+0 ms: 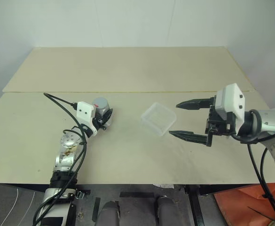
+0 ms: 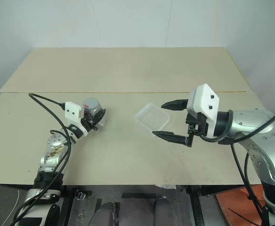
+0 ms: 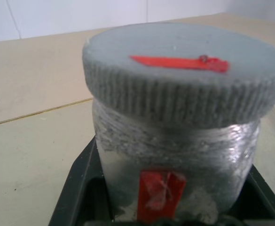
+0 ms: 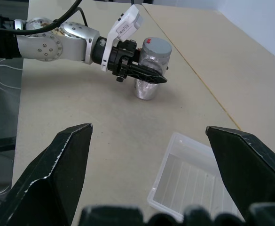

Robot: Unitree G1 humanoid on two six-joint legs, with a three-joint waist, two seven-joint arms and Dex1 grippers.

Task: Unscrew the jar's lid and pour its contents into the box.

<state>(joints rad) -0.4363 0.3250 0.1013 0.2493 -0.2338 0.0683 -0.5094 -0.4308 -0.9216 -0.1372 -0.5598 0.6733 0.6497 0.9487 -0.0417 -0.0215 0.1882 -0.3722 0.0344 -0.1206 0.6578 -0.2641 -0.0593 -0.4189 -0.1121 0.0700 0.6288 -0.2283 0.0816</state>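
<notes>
Risk: your left gripper (image 4: 144, 75) is clamped low on the jar (image 1: 101, 109), well left of the box (image 1: 156, 118), lid (image 3: 184, 80) on, right gripper (image 1: 192, 120) spread wide beside the box, so twisting could spin the jar.

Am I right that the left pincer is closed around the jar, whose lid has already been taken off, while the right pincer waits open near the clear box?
Not quite: the lid is still screwed on the jar, as the left wrist view shows. The rest holds: the left pincer is shut on the jar, and the right pincer waits open near the clear box.
</notes>
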